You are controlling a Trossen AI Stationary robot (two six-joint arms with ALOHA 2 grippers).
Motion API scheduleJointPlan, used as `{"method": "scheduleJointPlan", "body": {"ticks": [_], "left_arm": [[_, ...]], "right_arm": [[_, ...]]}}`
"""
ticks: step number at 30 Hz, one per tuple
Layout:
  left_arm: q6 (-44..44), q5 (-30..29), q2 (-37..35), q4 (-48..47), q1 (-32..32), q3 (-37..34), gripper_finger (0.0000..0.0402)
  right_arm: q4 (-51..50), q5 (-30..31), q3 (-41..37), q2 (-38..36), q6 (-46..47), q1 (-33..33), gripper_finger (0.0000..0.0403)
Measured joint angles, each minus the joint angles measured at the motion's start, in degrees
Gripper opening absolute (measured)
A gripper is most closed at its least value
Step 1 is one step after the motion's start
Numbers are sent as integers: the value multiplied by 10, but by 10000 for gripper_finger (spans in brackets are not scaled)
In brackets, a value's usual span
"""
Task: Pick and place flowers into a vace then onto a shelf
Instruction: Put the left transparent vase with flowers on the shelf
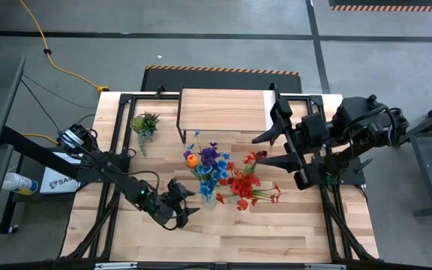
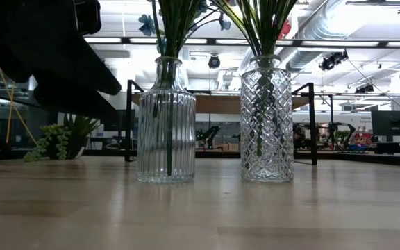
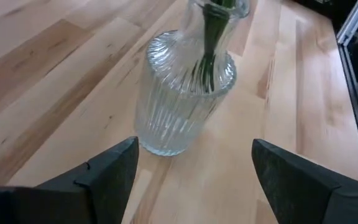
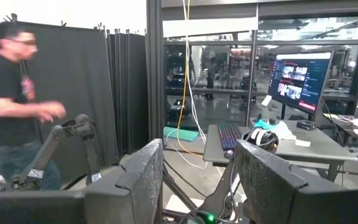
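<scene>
A: Flowers (image 1: pixel 210 166) stand in two glass vases on the surface (image 1: pixel 291 225): blue, purple and orange in the ribbed vase (image 3: pixel 179 99), red (image 1: pixel 244 184) in the diamond-cut vase (image 2: pixel 267 119). The shelf (image 1: pixel 223 109) is bare.

B: Hazards?

A: The left claw (image 1: pixel 177 206) is released, jaws spread wide just beside the ribbed vase. Smooth glass may slip. A top-heavy bouquet may tip the vase if lifted off-centre, or knock the neighbouring vase. The right claw is about half open; it waits raised, holding nothing.

B: Readable markings?

A: None legible.
</scene>
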Motion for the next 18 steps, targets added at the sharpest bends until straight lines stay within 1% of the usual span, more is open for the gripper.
{"method": "scheduleJointPlan", "body": {"ticks": [11,18], "left_arm": [[18,-4,0,-5,0,0,344],[14,-32,0,-4,0,0,344]], "right_arm": [[-13,5,0,0,0,0,193],[-14,5,0,0,0,0,193]]}}
